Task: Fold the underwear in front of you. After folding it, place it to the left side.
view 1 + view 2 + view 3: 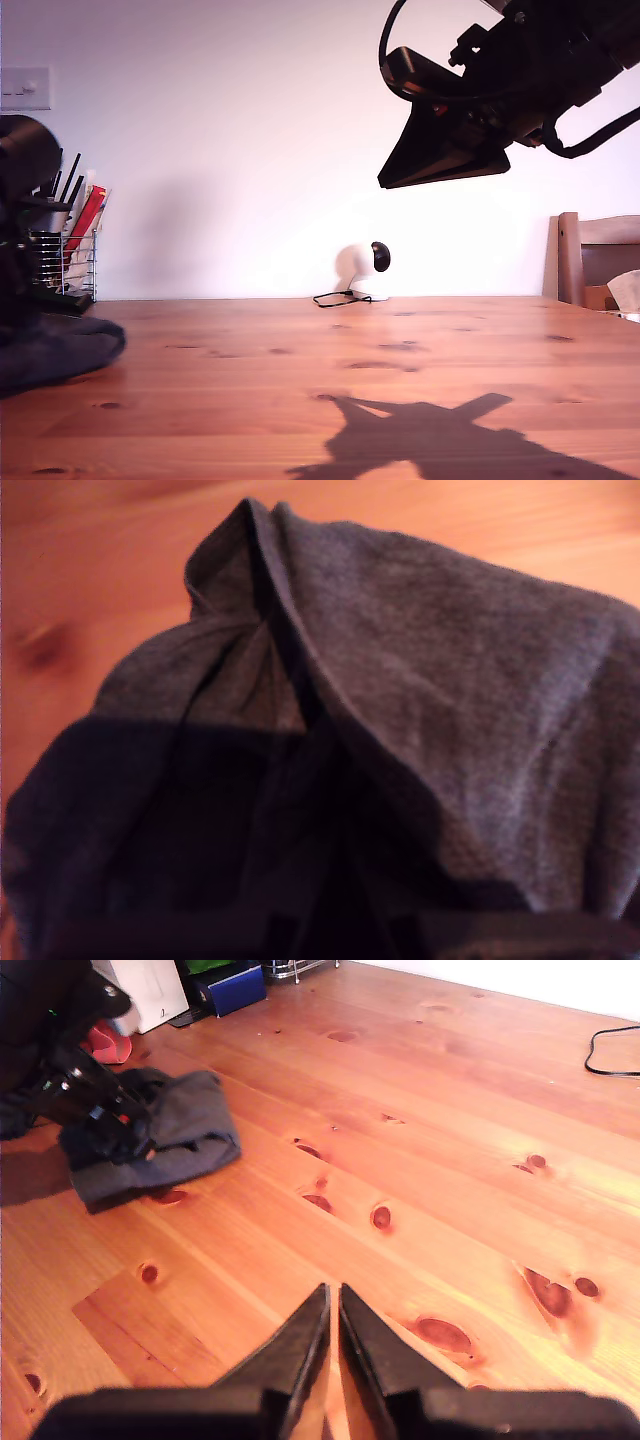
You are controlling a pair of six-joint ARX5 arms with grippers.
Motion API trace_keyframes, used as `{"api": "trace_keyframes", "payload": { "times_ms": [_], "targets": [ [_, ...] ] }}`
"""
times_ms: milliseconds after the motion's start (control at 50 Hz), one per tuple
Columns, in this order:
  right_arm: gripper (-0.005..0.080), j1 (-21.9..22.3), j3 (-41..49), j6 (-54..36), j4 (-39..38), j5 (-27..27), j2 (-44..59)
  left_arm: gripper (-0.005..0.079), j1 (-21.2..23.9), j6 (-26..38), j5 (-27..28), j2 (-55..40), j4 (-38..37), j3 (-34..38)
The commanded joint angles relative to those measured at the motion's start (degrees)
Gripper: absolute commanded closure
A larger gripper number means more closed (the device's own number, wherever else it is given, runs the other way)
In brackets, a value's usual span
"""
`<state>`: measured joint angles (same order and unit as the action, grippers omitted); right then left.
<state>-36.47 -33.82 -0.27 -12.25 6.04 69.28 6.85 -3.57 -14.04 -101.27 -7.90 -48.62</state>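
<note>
The underwear [60, 352] is a crumpled dark-grey heap on the wooden table at the exterior view's left edge. It fills the first wrist view as folded fabric [430, 710] with a raised seam. My first gripper [108, 1118] sits low on the heap's edge; its fingers are lost in shadow and cloth, so their state does not show. My second gripper [333, 1290] hangs high above the table at the exterior view's upper right [392, 178], fingers pressed together and holding nothing, well away from the underwear [190, 1135].
A wire rack [72, 255] with upright items stands at the back on the exterior view's left. A white round device [362, 270] with a black cable [610, 1052] sits by the wall. A wooden chair [592, 258] is at the exterior view's right. White and blue boxes [190, 985] lie beyond the underwear.
</note>
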Motion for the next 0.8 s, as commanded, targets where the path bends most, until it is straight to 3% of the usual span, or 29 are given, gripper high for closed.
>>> {"api": "trace_keyframes", "payload": {
  "times_ms": [0,260,480,780],
  "targets": [
    [0.0764,-0.20,0.09,-0.28,-0.37,0.02,0.17,0.0761,-1.49,-2.14,-0.72,-6.60,-5.77,6.51],
    [0.0764,-0.11,0.09,-0.24,-0.33,0.04,0.17,0.0761,0.35,-3.13,2.21,0.39,-5.25,6.51],
    [0.0764,-0.11,0.09,-0.20,-0.57,0.02,0.17,0.0761,2.64,-3.78,10.10,9.49,-1.64,6.51],
    [0.0764,-0.11,0.09,-0.17,-0.31,1.57,0.17,0.0761,5.44,-4.76,8.81,16.68,0.79,6.51]
  ]
}}
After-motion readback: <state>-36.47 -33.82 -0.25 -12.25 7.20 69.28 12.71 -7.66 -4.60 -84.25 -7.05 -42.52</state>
